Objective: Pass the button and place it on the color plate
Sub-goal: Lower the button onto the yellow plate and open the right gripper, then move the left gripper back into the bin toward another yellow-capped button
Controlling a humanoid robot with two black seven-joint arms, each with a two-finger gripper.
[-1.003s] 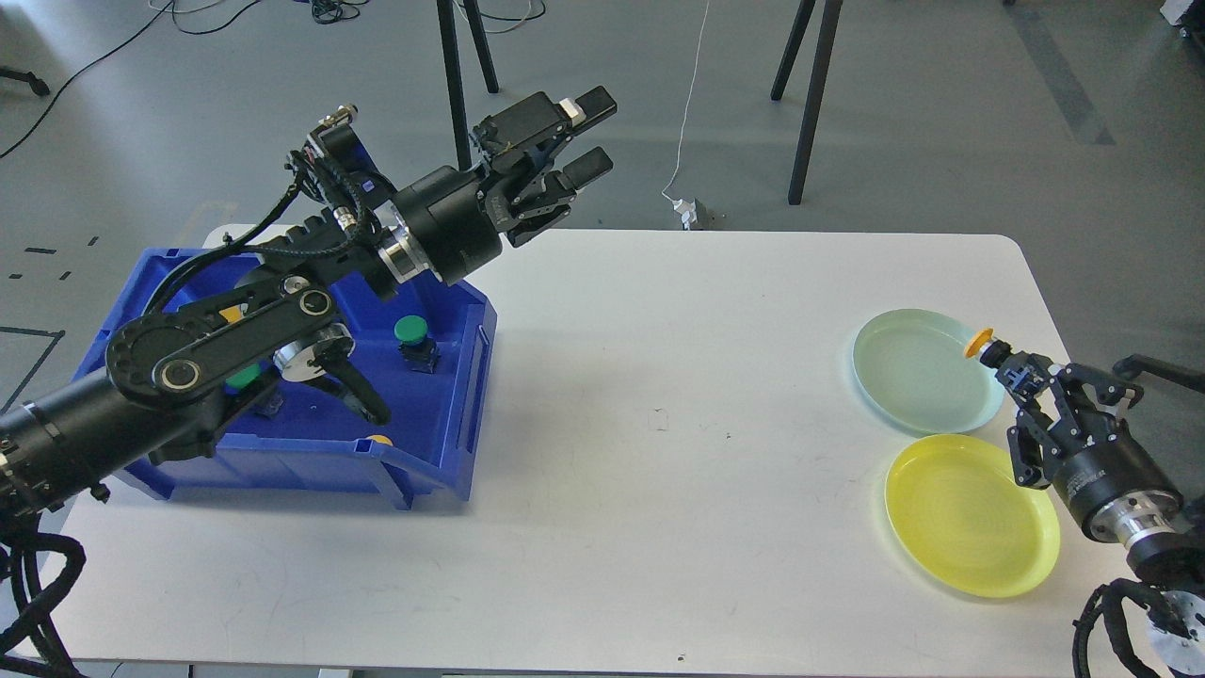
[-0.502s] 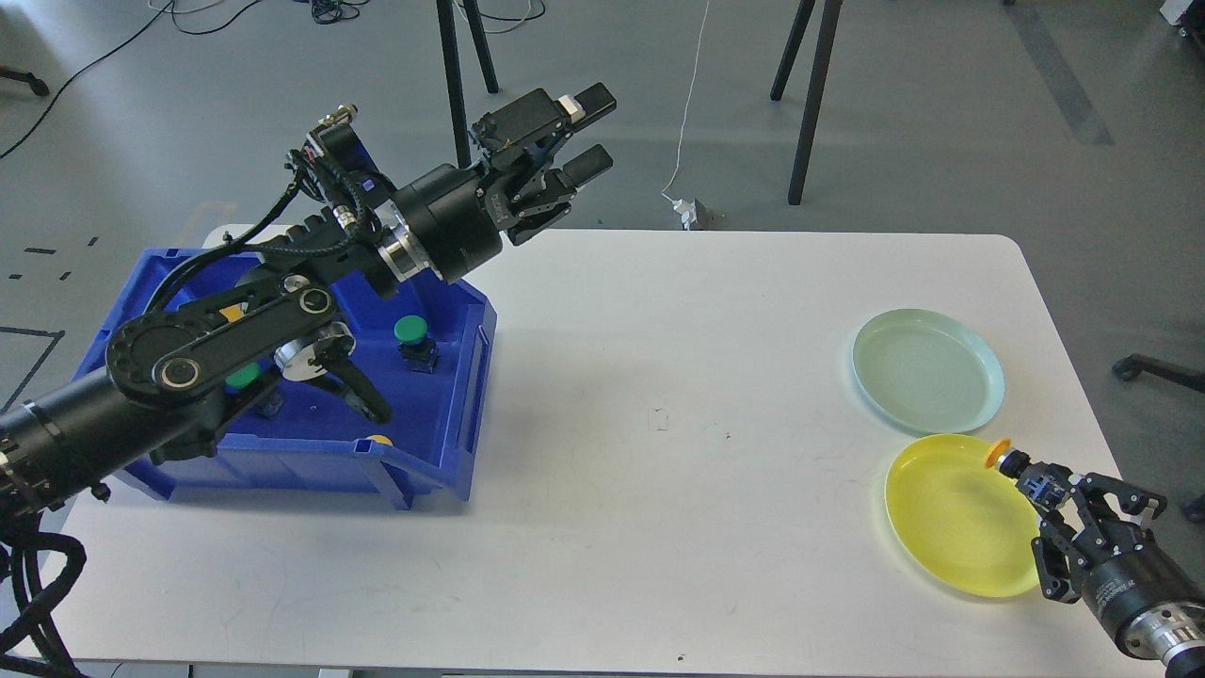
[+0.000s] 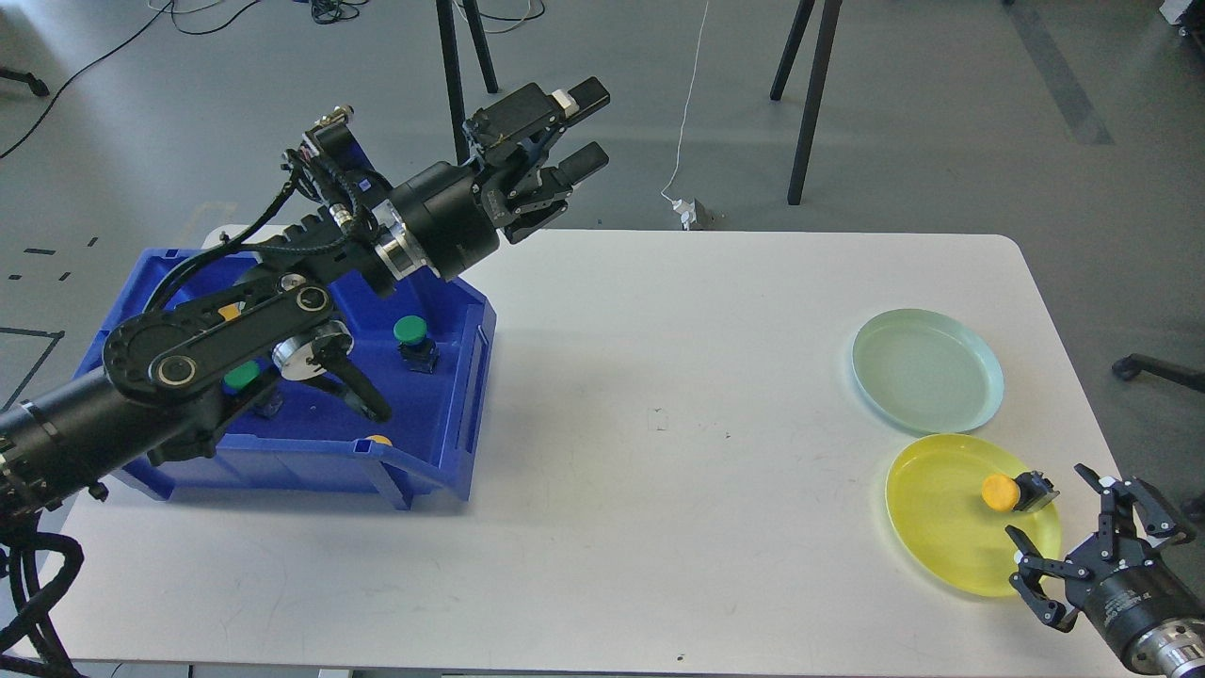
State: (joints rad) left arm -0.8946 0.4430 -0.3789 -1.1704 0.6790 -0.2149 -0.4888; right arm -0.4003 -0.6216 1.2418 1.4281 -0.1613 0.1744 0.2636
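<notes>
A yellow-capped button [image 3: 1009,492] lies on its side on the yellow plate [image 3: 941,527], near the plate's right rim. My right gripper [image 3: 1073,513] is open and empty just below and to the right of the button, apart from it. The pale green plate [image 3: 927,369] behind it holds nothing. My left gripper [image 3: 574,127] is open and empty, held high above the table's back edge, to the right of the blue bin [image 3: 282,443]. Green-capped buttons [image 3: 411,331] and a partly hidden yellow one [image 3: 379,440] sit in the bin.
The blue bin stands at the table's left, partly covered by my left arm. The white table [image 3: 678,424] spreads between bin and plates. Stand legs and cables are on the floor beyond the table's back edge.
My right gripper came down from the pale green plate to the yellow plate with the yellow button, then opened and let it go there. The left arm barely moved.
</notes>
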